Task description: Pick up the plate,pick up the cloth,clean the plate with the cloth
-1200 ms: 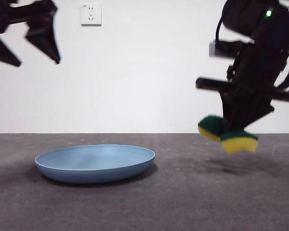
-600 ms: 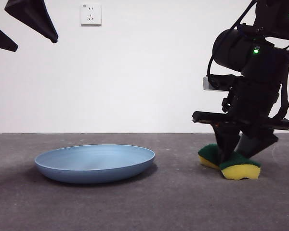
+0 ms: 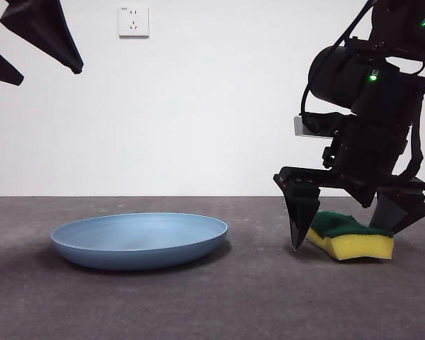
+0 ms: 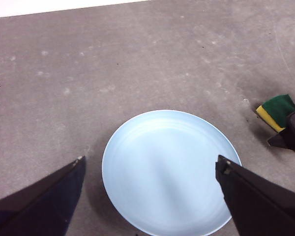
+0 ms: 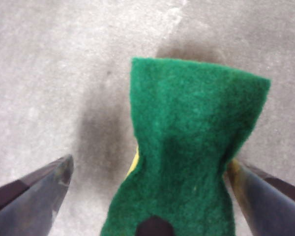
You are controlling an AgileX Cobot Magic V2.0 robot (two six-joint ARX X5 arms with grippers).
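The cloth [image 3: 350, 237], a yellow sponge with a green scouring layer, lies flat on the grey desk [image 3: 212, 304], green face up. In the front view its long axis runs roughly front to back, at the right, well apart from the plate [image 3: 139, 239]. The right claw [image 3: 350, 230] is down at it with its jaws spread wide: one jaw stands clear of the sponge on the plate's side, tip at the desk, the other sits by the sponge's right side. In the right wrist view the green face [image 5: 187, 147] fills the gap between the jaws, its sides pinched in at the waist; one jaw is apart from it and the other is close by its edge.

The plate rests right side up on the desk, left of centre in the front view. The left claw [image 4: 150, 169] hangs high above it with jaws wide, the plate [image 4: 171, 169] showing between them. A wall socket [image 3: 133, 21] sits on the white wall behind. Bare desk separates plate and sponge.
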